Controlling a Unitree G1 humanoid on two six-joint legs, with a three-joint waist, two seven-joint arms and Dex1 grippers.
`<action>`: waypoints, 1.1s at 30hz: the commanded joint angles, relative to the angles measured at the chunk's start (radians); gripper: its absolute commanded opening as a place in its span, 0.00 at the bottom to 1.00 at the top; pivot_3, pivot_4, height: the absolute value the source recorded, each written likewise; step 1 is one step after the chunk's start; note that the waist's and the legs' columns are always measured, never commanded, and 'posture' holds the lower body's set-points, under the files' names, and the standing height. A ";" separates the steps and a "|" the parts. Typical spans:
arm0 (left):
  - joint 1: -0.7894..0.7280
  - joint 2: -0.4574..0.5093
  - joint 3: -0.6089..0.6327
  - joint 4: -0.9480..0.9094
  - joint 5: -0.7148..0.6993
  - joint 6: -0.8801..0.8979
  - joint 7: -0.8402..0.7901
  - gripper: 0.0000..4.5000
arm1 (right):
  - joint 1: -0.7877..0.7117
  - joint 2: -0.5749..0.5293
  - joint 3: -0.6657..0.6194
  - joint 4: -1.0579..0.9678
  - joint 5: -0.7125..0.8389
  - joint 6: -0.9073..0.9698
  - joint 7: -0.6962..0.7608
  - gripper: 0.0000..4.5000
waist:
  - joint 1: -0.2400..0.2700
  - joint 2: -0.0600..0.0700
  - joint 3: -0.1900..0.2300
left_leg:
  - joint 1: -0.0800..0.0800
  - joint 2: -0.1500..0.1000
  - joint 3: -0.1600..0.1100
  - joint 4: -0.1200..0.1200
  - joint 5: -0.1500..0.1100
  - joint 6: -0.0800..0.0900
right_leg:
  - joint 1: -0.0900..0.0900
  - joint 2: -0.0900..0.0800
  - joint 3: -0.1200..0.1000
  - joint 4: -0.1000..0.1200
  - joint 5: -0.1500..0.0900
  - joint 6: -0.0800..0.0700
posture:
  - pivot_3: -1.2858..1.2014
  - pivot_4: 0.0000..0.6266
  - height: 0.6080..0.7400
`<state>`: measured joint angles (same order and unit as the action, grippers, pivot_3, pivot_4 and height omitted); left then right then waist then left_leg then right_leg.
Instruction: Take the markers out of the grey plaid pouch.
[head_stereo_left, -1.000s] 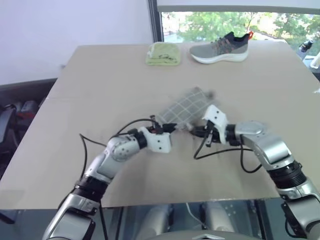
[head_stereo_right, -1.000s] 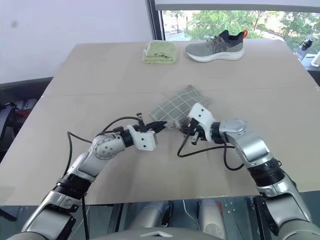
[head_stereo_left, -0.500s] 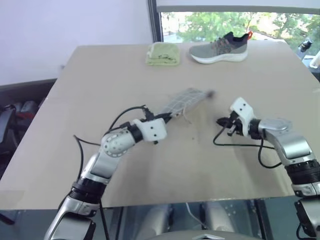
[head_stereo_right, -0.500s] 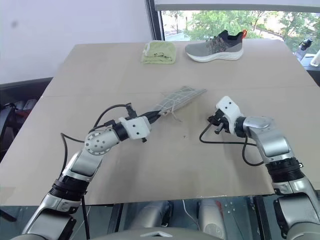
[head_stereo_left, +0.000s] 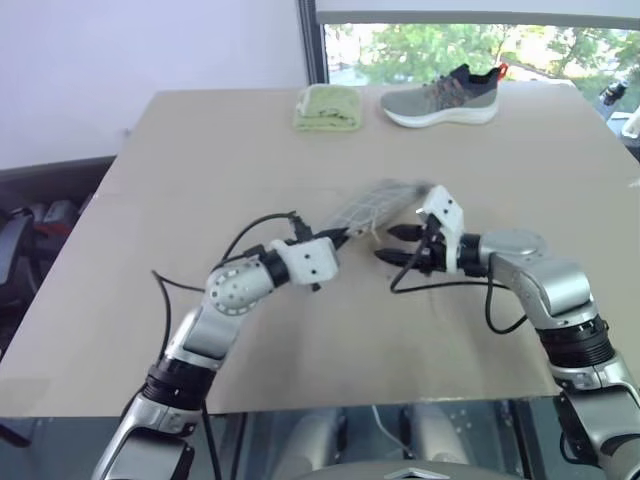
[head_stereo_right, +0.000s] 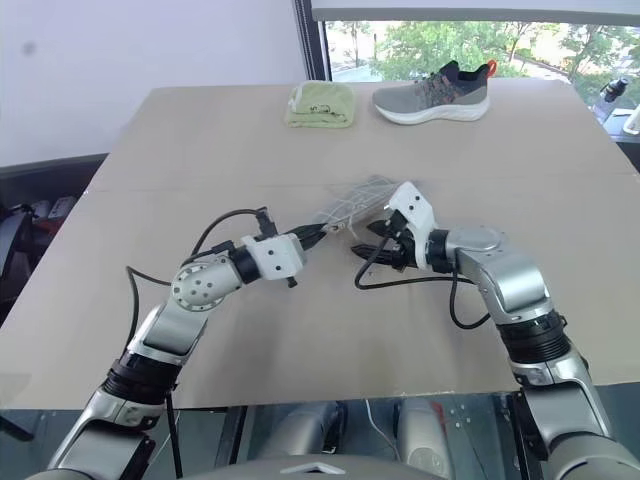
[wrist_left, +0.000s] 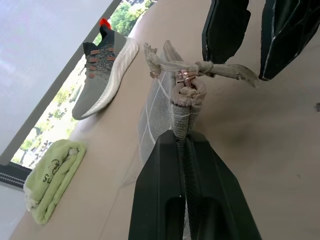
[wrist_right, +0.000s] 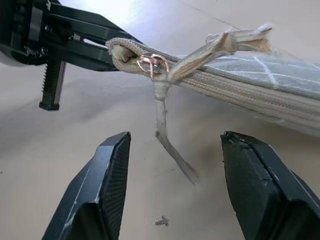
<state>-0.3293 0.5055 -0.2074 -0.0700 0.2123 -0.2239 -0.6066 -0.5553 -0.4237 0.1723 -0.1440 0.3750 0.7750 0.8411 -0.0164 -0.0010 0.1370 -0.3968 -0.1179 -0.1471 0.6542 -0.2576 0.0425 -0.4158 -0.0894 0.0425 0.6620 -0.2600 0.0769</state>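
Pouch (head_stereo_left: 372, 205) in left jaws, seemingly aloft

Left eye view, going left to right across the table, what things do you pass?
Folded yellow-green cloth at the far edge, left gripper shut on the end of the grey plaid fabric pouch, open right gripper, then the grey knit sneaker with white sole at the far edge.

- My right gripper (wrist_right: 170, 187) is swinging back in toward the pouch's near end after pulling away to the side, its fingers (wrist_right: 102, 195) now spreading apart around the dangling zipper pull (wrist_right: 172, 150).
- The grey plaid pouch (head_stereo_left: 372, 205) is rising with my left gripper (wrist_left: 186, 142), turning edge-on above the table (head_stereo_left: 200, 150).
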 joint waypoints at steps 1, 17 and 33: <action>-0.008 -0.009 0.000 -0.062 -0.009 0.004 0.004 0.00 | -0.017 0.019 0.001 -0.025 0.020 -0.014 -0.002 0.64 | 0.001 0.000 0.000 | 0.000 0.000 0.000 0.000 0.000 0.000 | 0.000 0.000 0.000 0.000 0.000 0.000 | 0.52 0.24 1.00; -0.006 -0.022 0.002 -0.062 -0.012 0.015 0.002 0.00 | -0.008 0.005 -0.025 -0.038 0.063 -0.010 0.010 0.01 | 0.001 0.000 0.000 | 0.000 0.000 0.000 0.000 0.000 0.000 | 0.000 0.000 0.000 0.000 0.000 0.000 | 0.52 0.24 1.00; -0.019 -0.025 -0.012 -0.095 -0.022 0.025 -0.024 0.00 | -0.026 -0.081 -0.136 0.084 0.021 -0.045 -0.074 0.01 | 0.003 0.000 0.000 | 0.000 0.000 0.000 0.000 0.000 0.000 | 0.000 0.000 0.000 0.000 0.000 0.000 | 0.52 0.24 1.00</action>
<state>-0.3377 0.4768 -0.2376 -0.1109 0.2076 -0.2014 -0.6333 -0.5601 -0.4814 0.0975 -0.0655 0.4047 0.7509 0.7901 -0.0138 -0.0010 0.1370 -0.3968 -0.1182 -0.1470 0.6543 -0.2575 0.0424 -0.4156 -0.0892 0.0422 0.6618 -0.2599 0.0769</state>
